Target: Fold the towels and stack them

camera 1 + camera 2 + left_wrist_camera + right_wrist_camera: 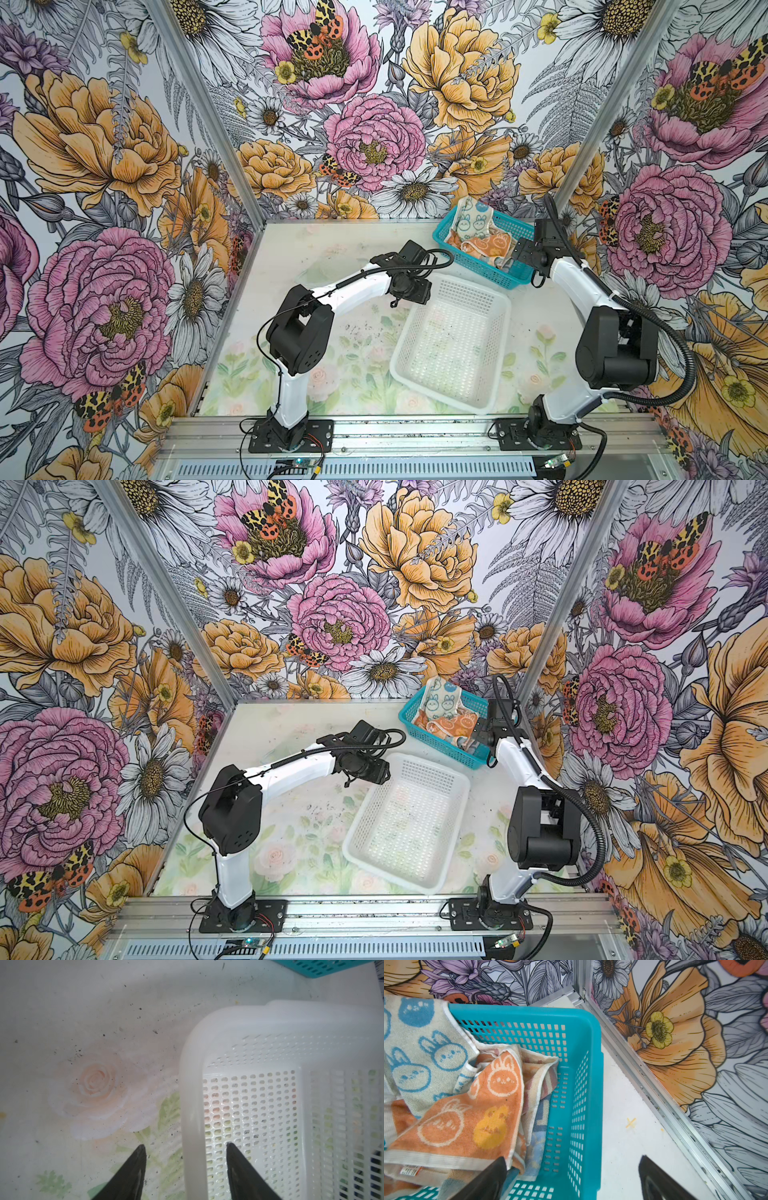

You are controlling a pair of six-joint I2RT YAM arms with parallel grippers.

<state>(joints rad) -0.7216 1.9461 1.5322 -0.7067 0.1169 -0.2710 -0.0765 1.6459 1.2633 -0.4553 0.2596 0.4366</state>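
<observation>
Several towels (478, 237) are lying crumpled together inside the teal basket (583, 1028), which is sitting at the back of the bench (62, 1012) on the right arm's side. The cream towel (425, 1053) with blue bunnies is draping over the basket's rim, the orange towel (467, 1122) is spreading across the top of the heap, and the blue-toned towel (537, 1140) is peeking out underneath, against the wall. None is looking folded and none is lying on the bench, so the task appears to be only beginning.

The right hand (572, 1157) is hovering over a corner of that basket with its fingers spread wide, holding nothing. One finger is hanging above the orange towel's white hem and the other is hanging outside the basket wall. That stance seems aimed at the hem, though it probably needs shifting inward so that both fingers are clearing the plastic.

The left hand (185, 1146) is straddling the rim of the empty white basket (191, 1105), one finger outside and one inside, apart and not visibly pressing on it. It is likely preparing to pinch the rim, perhaps to move that basket, since in both top views the basket is occupying the middle of the bench where folding space is needed.
</observation>
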